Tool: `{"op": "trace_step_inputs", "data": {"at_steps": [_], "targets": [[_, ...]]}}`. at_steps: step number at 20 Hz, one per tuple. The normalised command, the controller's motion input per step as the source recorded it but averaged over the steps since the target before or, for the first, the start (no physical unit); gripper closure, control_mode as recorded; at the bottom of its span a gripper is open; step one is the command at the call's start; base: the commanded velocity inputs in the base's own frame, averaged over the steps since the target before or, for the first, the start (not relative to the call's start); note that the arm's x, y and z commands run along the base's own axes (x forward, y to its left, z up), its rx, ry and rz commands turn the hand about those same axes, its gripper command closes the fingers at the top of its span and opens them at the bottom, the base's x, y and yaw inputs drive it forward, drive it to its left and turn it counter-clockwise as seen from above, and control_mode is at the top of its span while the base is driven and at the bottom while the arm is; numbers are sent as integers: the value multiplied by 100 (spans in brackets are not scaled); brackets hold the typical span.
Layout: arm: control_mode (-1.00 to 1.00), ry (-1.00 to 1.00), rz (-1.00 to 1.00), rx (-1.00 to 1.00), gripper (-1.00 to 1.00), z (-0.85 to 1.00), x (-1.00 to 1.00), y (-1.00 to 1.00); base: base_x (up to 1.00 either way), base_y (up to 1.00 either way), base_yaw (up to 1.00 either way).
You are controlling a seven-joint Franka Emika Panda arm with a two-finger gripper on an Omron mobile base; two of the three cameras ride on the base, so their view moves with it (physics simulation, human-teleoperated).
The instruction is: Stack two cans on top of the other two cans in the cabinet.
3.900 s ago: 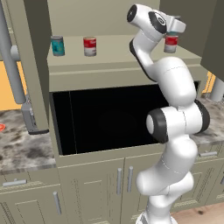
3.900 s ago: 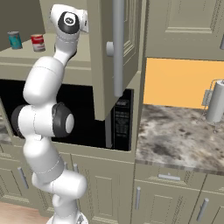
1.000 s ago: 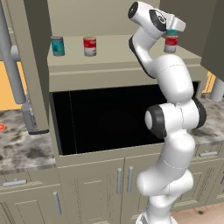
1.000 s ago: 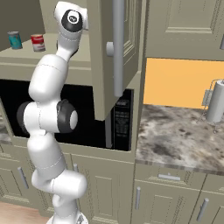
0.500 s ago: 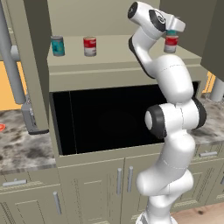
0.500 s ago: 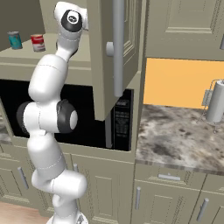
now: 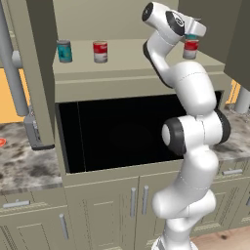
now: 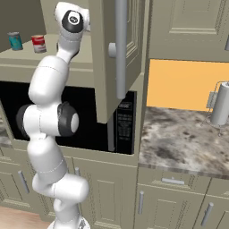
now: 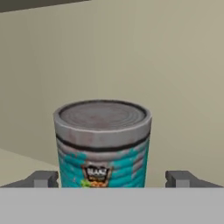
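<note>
A teal can point(image 7: 64, 51) and a red can with a white band point(image 7: 100, 52) are shown on the beige cabinet point(image 7: 122, 73) shelf. Another teal can point(image 9: 103, 146), grey-lidded with a dark label patch, is seen up close. The counter point(image 8: 183, 143) is mottled grey-brown, against an orange wall point(image 8: 179, 85).

I see the teal can point(image 9: 103, 146) with a dull, scuffed grey metal lid and rim and a printed paper-like label; the cabinet point(image 7: 132, 80) looks matt beige, painted and smooth; the counter point(image 8: 188, 143) reads as mottled polished stone; the arm point(image 7: 193, 146) is glossy white plastic with dark joints.
</note>
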Motion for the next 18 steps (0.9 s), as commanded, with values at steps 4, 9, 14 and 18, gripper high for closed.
{"op": "trace_step_inputs", "data": {"at_steps": [4, 9, 14, 18], "targets": [[-100, -6, 0, 0, -100, -3, -27, 14, 0, 0, 0], [-100, -2, -2, 0, -100, -8, -26, 28, 0, 0, 0], [-100, 0, 0, 0, -100, -10, -15, 37, 0, 0, 0], [-100, 0, 3, 0, -100, -5, -2, 35, 0, 0, 0]]}}
